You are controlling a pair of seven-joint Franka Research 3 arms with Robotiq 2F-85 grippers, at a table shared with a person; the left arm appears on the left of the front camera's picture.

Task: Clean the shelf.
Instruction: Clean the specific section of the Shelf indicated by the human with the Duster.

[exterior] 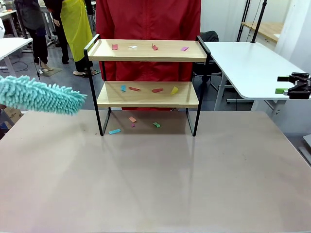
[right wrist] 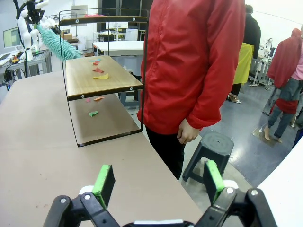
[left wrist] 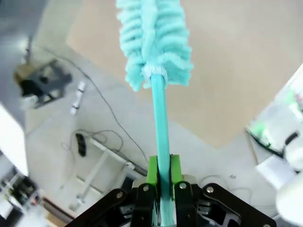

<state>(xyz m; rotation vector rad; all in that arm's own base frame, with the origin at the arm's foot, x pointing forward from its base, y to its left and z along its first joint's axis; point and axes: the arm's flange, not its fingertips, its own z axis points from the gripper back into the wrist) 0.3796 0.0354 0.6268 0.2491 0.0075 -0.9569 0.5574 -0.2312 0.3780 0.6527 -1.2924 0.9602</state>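
**Duster up on my left, right pincer idle**

My left pincer [left wrist: 162, 165] is clamped tight on the thin teal handle [left wrist: 160, 118] of a fluffy teal duster [exterior: 41, 95]. The handle runs straight out between my green pads. I hold the head level, dipping a little at its tip, in the air over the desk's [exterior: 155, 184] far left corner, to the left of the shelf [exterior: 165, 50] and apart from it.

The shelf stands at the middle of the desk's far edge. Coloured paper scraps [exterior: 154, 47] lie on both boards and on the desk beneath. A person [exterior: 148, 19] in a red jacket stands close behind it.

My right pincer [exterior: 282, 84] hangs off the desk's right edge, fingers pointing sideways toward the shelf — spread wide, nothing between them.
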